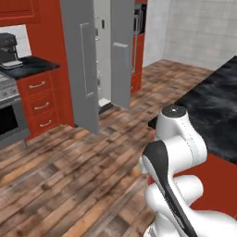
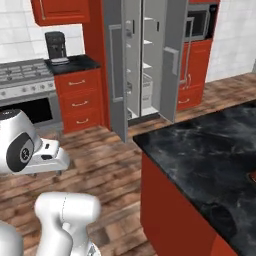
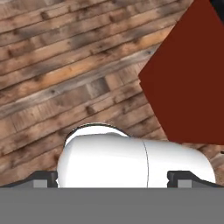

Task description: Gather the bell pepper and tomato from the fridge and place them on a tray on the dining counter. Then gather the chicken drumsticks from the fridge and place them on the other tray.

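The fridge (image 1: 83, 65) stands at the far side of the room with both grey doors swung open. Pale shelves and a whitish bin (image 2: 146, 90) show inside the fridge (image 2: 145, 60). The bell pepper, tomato and chicken drumsticks are hidden from here. The dining counter (image 2: 210, 160), also seen as the dining counter (image 1: 215, 111) at the right, has a black marble top over red panels. A reddish-brown sliver (image 2: 253, 176) lies at its right edge; I cannot tell what it is. My gripper (image 3: 113, 179) points down at the wooden floor beside the counter's red panel (image 3: 188, 83). Its fingertips (image 3: 43, 178) stand wide apart, open and holding nothing.
Red drawer cabinets (image 2: 77, 100) with a coffee machine (image 2: 55, 46) stand left of the fridge, beside a stove (image 2: 25, 90). A microwave (image 2: 197, 22) sits in the red cabinets to the fridge's right. Wooden floor (image 1: 69, 166) stretches between me and the fridge.
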